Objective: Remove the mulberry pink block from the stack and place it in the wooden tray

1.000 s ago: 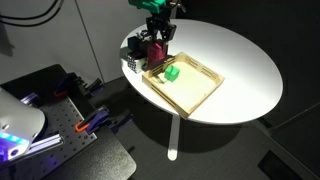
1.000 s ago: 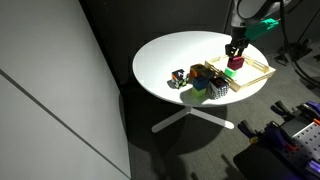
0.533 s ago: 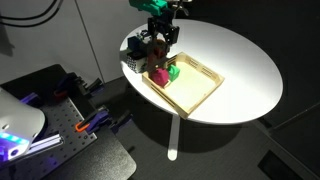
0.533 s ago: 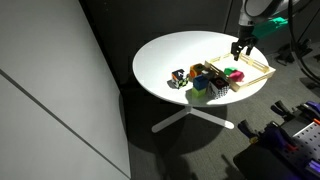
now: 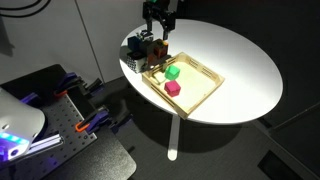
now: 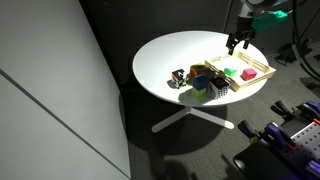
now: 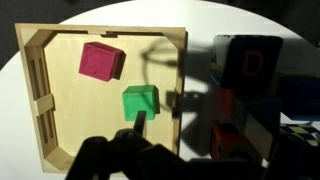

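Observation:
The mulberry pink block (image 5: 172, 88) (image 6: 247, 73) (image 7: 100, 62) lies flat inside the wooden tray (image 5: 205, 94) (image 6: 262, 66) (image 7: 110, 32), free of any grip. A green cube (image 5: 172, 72) (image 7: 140, 102) sits beside it in the tray. My gripper (image 5: 158, 27) (image 6: 238, 41) (image 7: 195, 148) hangs well above the tray's edge on the stack's side, open, with nothing between its fingers. The stack (image 5: 145, 55) (image 6: 200, 82) of coloured cubes stands just outside the tray; in the wrist view it shows as a dark blue lettered cube (image 7: 250, 65) and a red cube (image 7: 225, 135) in shadow.
The round white table (image 5: 240, 55) (image 6: 170, 55) has its edge close behind the stack and close to the tray's near corner. A workbench with clamps (image 5: 70, 110) stands beside the table. A light grey wall panel (image 6: 50, 60) fills one side.
The gripper opened and let go of the pink block, which now lies in the tray. The gripper then rose.

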Robot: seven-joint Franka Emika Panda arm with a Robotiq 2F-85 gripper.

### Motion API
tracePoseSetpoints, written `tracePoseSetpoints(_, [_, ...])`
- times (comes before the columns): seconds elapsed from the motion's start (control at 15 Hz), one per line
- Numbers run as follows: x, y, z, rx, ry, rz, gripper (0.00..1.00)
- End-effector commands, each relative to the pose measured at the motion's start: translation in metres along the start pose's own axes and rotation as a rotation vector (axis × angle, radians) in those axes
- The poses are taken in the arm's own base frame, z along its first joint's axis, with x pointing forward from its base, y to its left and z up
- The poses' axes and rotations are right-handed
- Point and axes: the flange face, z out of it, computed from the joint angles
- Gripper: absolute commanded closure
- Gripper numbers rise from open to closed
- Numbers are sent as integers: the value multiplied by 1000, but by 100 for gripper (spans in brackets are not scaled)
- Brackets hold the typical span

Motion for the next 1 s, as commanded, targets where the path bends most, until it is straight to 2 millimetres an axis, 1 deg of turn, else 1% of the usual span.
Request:
tracePoseSetpoints(0.0, [-11,-13,-26,73,21,-39,0])
tracePoseSetpoints(0.27, [-20,-26,-47,127,-11,-55,0])
tracePoseSetpoints(0.6, [-30,-30,-65,105,-42,-50,0])
tracePoseSetpoints(0.67, [-30,-29,-67,98,-39,-44,0])
tracePoseSetpoints(0.73, [-21,-29,-58,107,-38,-48,0])
tracePoseSetpoints(0.93, [-23,-29,-62,107,-37,-48,0])
